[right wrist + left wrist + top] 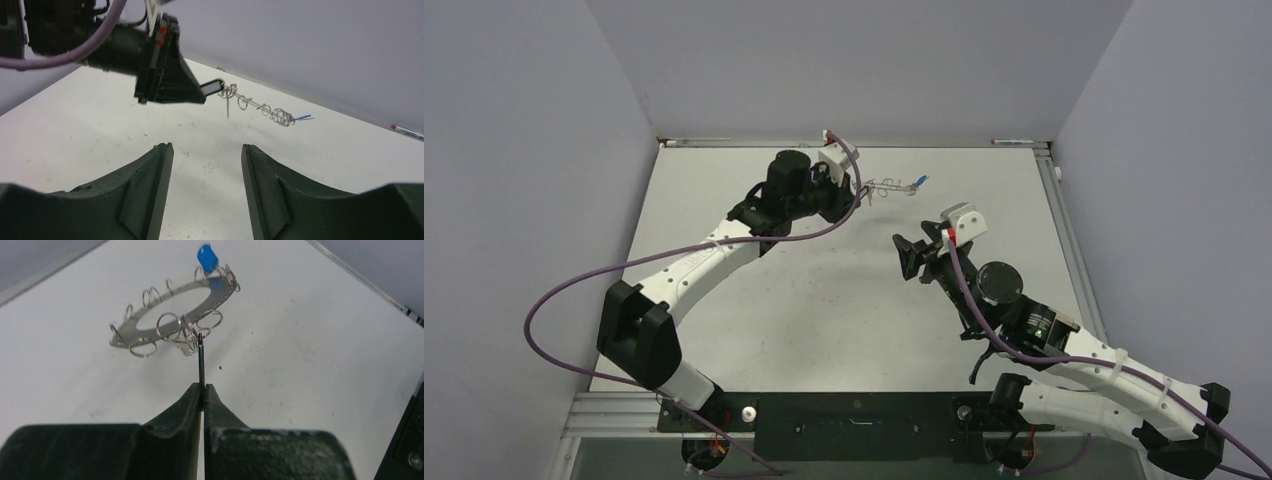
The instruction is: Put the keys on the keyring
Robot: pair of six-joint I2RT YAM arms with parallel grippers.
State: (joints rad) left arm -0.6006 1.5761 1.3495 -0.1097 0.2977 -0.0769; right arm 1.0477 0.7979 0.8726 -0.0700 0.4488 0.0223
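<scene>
Left wrist view, entry one: what is being listed?

— One key (pixel 201 360), its black head showing edge-on. The left pincer (pixel 202 388) is pinching it with fingers pressed together, and its far end is sitting among the wire loops (pixel 168 326).

Entry two?

— One keyring (pixel 220 296), a flat grey band. It is hanging tilted off the key's end and seems to be riding clear of the counter (pixel 300 365), with its shadow lying underneath. The blue tag (pixel 207 257) is sticking up at the far side. I am not managing to tell whether the key is already threaded through a loop.

Anything lying further out?

— One right pincer (pixel 207 165), spread wide and carrying nothing. It is facing the ring from well apart.

Handling notes for the step?

— I am judging this to be a quick swing of the ring through the air. The left pincer should be holding the head firmly, since a slip would be dropping both items. The right pincer should be coming in to steady the flat band near the tag, avoiding the thin loops, which look easy to bend. The key should then be turning along one loop's coil, not being forced.
</scene>
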